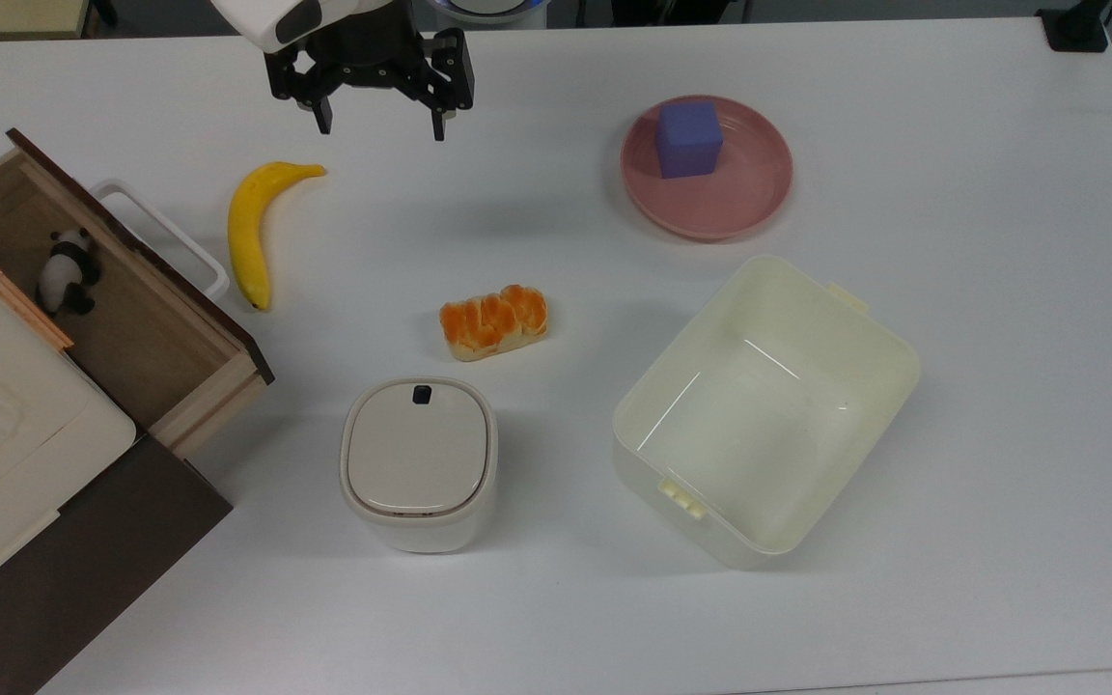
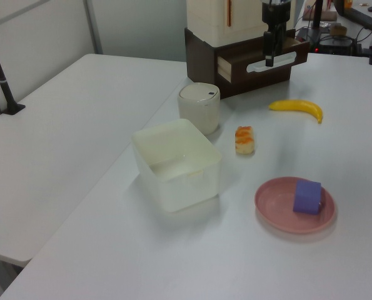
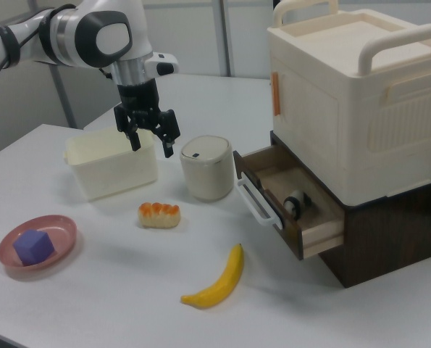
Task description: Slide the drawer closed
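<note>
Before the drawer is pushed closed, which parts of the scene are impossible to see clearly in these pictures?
- Rear of the drawer: top view, hidden under the cream case.
- Toy panda: right view, lower part behind the drawer wall.
- Drawer inside: left view, hidden behind its front panel.
- Gripper: left view, overlaps the white handle; contact cannot be judged.
- Dark cabinet: top view, cut off by the top view's left edge.

White tables, pale panelled walls

A second white table is seen beside the main white table in the left view; grey wall panels are divided by vertical strips behind.
</note>
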Robot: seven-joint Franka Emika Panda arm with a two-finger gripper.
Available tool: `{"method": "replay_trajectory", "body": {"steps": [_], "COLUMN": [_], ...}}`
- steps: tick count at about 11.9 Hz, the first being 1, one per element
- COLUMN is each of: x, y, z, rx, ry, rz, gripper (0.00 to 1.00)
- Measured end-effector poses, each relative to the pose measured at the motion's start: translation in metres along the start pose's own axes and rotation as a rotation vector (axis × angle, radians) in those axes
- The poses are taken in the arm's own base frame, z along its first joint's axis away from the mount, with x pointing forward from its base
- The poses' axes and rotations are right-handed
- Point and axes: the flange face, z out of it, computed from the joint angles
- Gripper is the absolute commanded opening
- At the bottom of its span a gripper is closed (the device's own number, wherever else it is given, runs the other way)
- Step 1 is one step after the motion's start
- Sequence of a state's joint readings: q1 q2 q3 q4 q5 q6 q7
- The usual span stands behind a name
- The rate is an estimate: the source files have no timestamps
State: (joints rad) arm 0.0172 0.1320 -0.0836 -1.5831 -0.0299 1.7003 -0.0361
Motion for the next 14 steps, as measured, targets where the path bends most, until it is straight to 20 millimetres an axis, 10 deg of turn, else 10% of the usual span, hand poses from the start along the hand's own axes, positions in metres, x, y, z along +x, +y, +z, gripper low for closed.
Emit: {"method": "replay_trajectory", "body": {"steps": [14], "x": [0.001], "y": [-0.009], "z": [-0.01], "rx": [-0.036], "ry": [0.019], "rz": [-0.026], "gripper": [1.0]}}
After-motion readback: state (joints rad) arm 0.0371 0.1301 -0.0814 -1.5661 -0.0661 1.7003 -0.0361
